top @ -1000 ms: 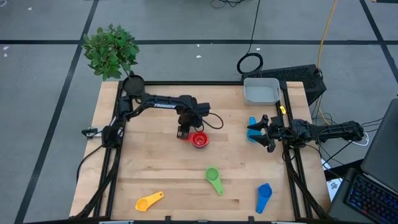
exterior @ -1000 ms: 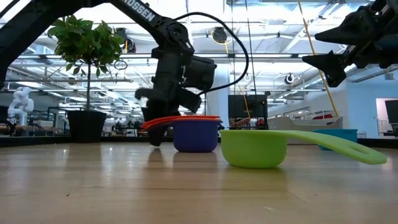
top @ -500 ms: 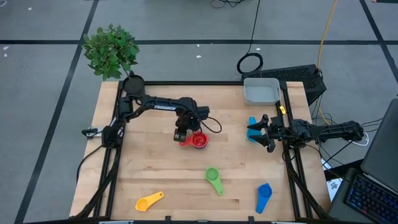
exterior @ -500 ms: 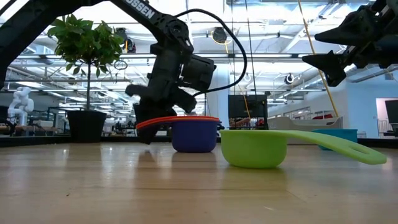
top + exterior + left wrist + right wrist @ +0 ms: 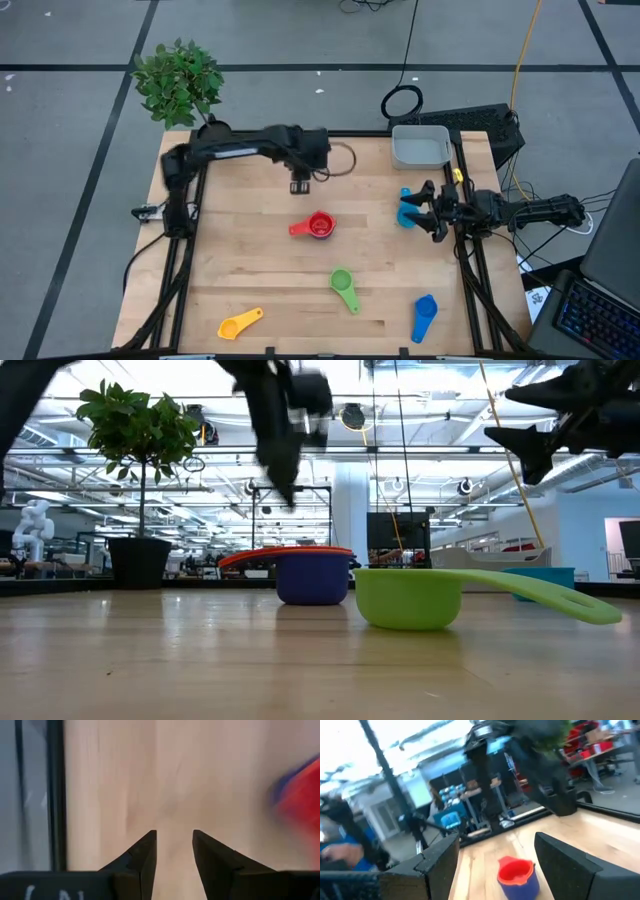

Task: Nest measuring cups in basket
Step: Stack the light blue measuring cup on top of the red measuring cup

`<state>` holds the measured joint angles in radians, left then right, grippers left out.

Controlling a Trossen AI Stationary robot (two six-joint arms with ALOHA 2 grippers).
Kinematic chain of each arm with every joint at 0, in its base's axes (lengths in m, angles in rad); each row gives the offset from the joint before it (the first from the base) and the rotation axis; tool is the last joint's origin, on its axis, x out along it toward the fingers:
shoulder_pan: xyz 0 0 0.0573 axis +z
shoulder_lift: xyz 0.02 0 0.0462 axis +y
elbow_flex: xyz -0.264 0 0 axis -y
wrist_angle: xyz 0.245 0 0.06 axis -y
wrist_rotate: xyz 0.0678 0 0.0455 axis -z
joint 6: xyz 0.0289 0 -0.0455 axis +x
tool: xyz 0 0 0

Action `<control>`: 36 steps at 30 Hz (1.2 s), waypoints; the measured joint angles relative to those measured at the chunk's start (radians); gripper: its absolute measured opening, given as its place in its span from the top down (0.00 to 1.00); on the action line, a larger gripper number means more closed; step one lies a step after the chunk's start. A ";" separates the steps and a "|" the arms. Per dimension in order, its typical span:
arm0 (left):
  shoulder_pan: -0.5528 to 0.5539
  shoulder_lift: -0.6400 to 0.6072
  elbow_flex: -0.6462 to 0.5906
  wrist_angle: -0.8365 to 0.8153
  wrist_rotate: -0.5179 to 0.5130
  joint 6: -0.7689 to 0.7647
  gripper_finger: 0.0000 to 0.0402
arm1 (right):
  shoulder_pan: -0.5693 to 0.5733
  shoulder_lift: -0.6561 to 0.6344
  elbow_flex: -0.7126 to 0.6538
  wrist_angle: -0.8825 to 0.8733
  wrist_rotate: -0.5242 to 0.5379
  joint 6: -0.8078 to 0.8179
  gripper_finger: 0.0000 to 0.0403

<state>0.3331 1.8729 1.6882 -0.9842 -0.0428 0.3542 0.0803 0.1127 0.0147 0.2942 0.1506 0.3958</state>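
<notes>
From above, you'll see the left gripper point(image 5: 300, 186) has pulled back from the red cup point(image 5: 319, 225), which it hung right over half a second ago; its fingers stand apart, holding nothing. Red cup sits nested in a dark blue cup point(image 5: 313, 578) mid-table, handle toward the left arm. Right gripper point(image 5: 428, 211) hovers with its jaws spread beside the light blue cup point(image 5: 405, 207), just short of the grey basket point(image 5: 420, 146). Green cup point(image 5: 343, 287), yellow cup point(image 5: 239, 322) and medium blue cup point(image 5: 425, 315) lie apart along the near side.

Low view: smooth plastic, round bowls, flat handles (left arm is motion-blurred).

Left wrist: bare wood between the fingers point(image 5: 145, 857); red cup cut off at the edge.

Right wrist: the stack point(image 5: 518, 877) sits between the spread fingers, far off.
</notes>
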 joint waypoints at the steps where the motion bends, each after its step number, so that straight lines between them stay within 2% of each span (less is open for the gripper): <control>1: 0.000 -0.038 0.000 0.048 0.074 -0.011 0.67 | 0.000 0.000 0.000 0.011 0.011 0.020 0.38; 3: -0.002 -0.116 -0.022 0.173 0.218 -0.036 0.67 | 0.000 0.000 0.000 0.038 0.010 0.008 0.38; 5: -0.011 -0.190 -0.070 0.295 0.307 -0.059 0.67 | 0.000 -0.001 0.000 0.049 0.009 -0.042 0.38; 9: -0.040 -0.315 -0.224 0.506 0.330 -0.105 0.67 | 0.000 0.002 0.007 0.048 0.023 -0.097 0.38; 11: -0.055 -0.376 -0.327 0.604 0.326 -0.136 0.67 | 0.000 0.009 0.032 -0.025 0.067 -0.089 0.38; 14: -0.082 -0.463 -0.498 0.773 0.297 -0.190 0.67 | -0.001 0.053 0.095 -0.255 0.125 -0.101 0.38; 18: -0.111 -0.564 -0.699 0.961 0.235 -0.269 0.67 | 0.000 0.157 0.218 -0.414 0.165 -0.116 0.38; 23: -0.150 -0.693 -0.867 1.067 0.165 -0.330 0.67 | -0.001 0.329 0.379 -0.485 0.191 -0.163 0.38; 27: -0.208 -0.779 -0.979 1.114 0.074 -0.351 0.67 | -0.013 0.501 0.526 -0.645 0.209 -0.174 0.38; 31: -0.249 -0.837 -1.070 1.174 0.019 -0.378 0.67 | -0.030 0.661 0.623 -0.759 0.178 -0.127 0.38; 36: -0.294 -0.861 -1.149 1.225 -0.045 -0.416 0.67 | -0.062 0.800 0.646 -0.821 0.051 -0.010 0.38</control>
<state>0.0391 1.0122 0.5395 0.2410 -0.0880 -0.0619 0.0188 0.9123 0.6609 -0.5265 0.2012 0.3853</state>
